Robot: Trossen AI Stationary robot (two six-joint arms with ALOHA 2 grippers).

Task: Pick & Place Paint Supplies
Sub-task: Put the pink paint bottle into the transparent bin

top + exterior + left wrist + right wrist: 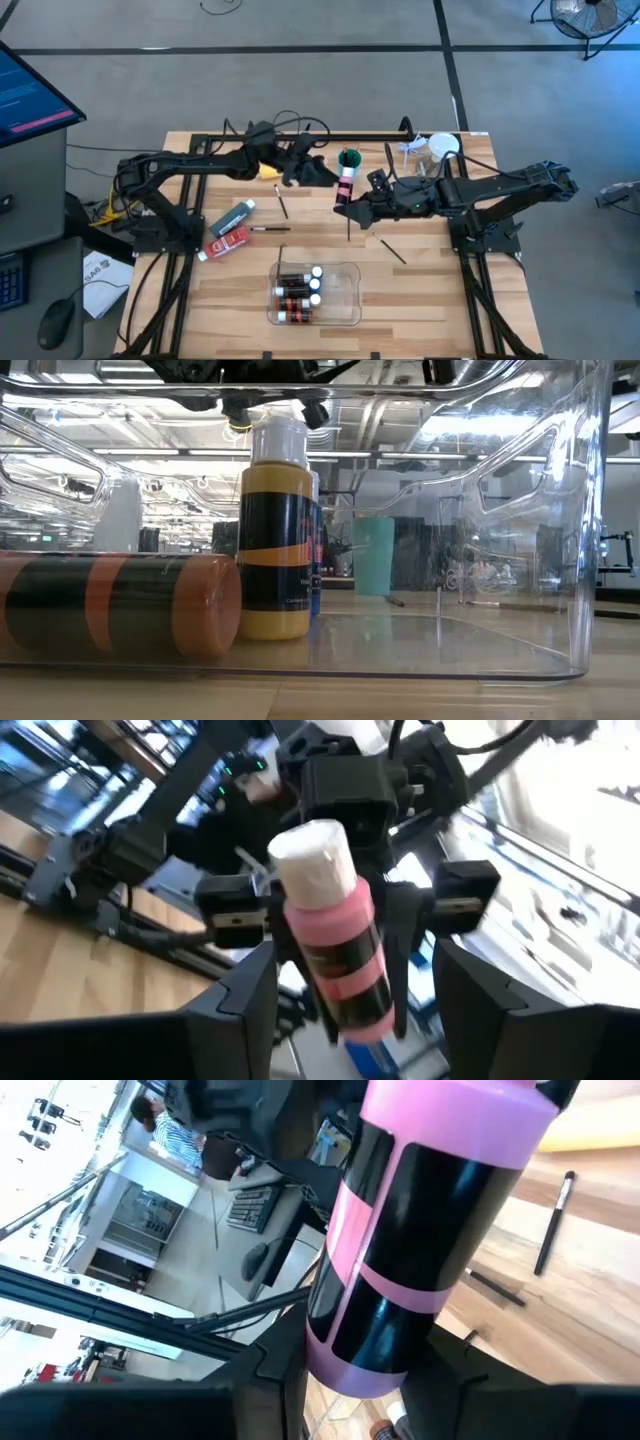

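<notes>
From above, right gripper [345, 203] is clasping a pink bottle [346, 185] at table center, teal cup [349, 158] at twelve o'clock. Left wrist view: left gripper [350, 995] is standing spread, released. Right wrist view: pink bottle is sitting clenched.

Right gripper [345, 208] clamped on pink paint bottle [346, 184] mid-table. Left gripper [322, 172] just beside it, fingers spread just short of the bottle; no passage between the two claws. Teal cup [349, 158] crowds close behind. Brush [281, 203] and tubes [231, 229] lie off to the left-arm side. Clear tray [350, 296] of bottles in front, well apart; bare wood between. Another brush [391, 251] near the right arm.
</notes>
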